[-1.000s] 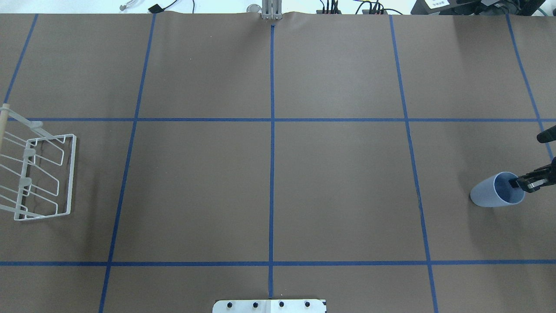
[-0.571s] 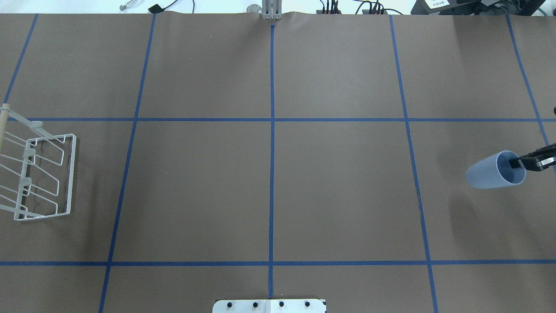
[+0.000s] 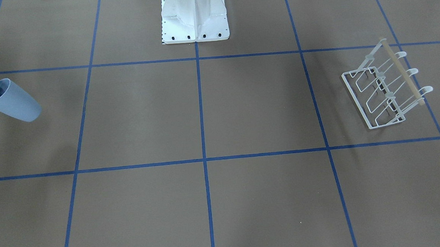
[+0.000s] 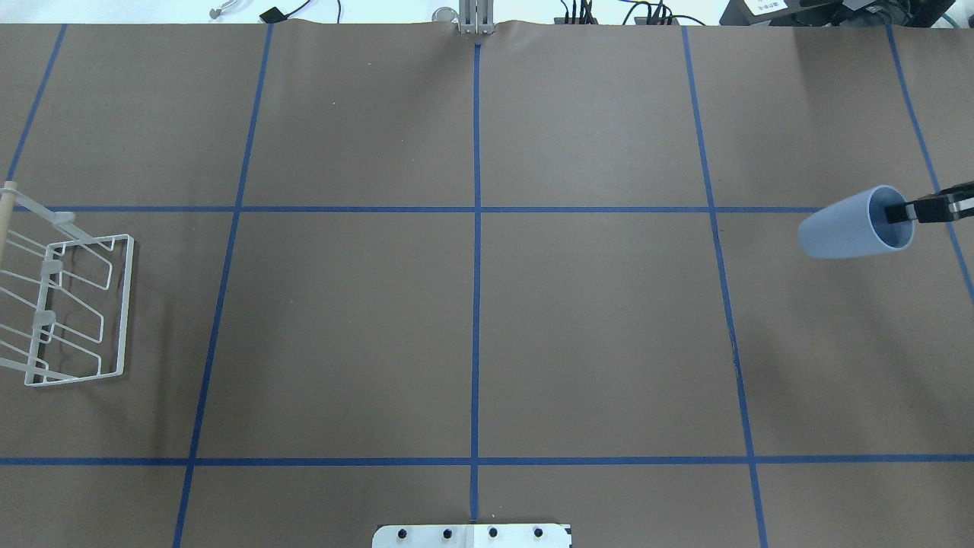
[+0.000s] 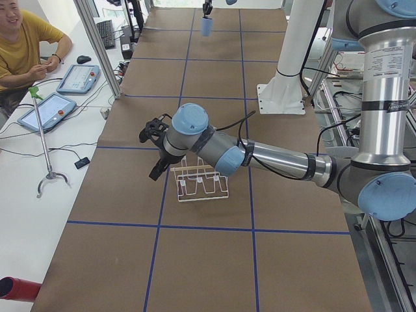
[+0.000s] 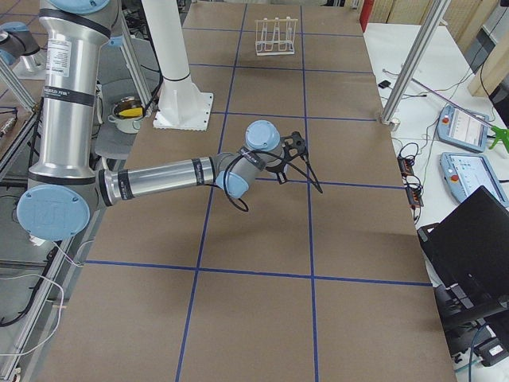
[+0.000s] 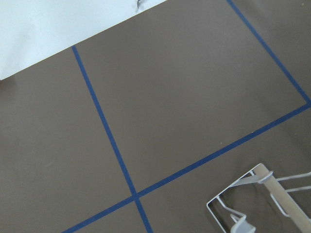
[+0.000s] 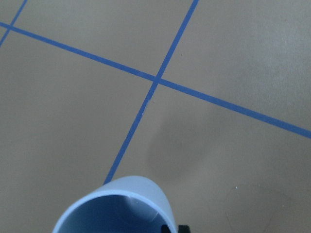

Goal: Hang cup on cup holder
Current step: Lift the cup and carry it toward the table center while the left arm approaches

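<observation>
Evidently mid-carry: had the cup up off the table, pinched at the rim by the right gripper, closed down to the wall's thickness, one finger inside the mouth, the other outside. Hung nearly on its side at the far right edge, mouth toward the wrist, base aimed at the table's middle, with only a soft shadow beneath. Stood well apart from the cup holder, away at the opposite, left end. Kept the left gripper close by that rack, seen only from the side; it was wide open, with no hold on anything. Judged pickup done, transport barely under way, hanging not yet started. Called next for a long sweep across the table, then a turn of the wrist to bring the mouth down over one of the slanted prongs. Risked a slip, probably, with so thin a grip on smooth tapered plastic; needed, too, a clear path past the left arm.
</observation>
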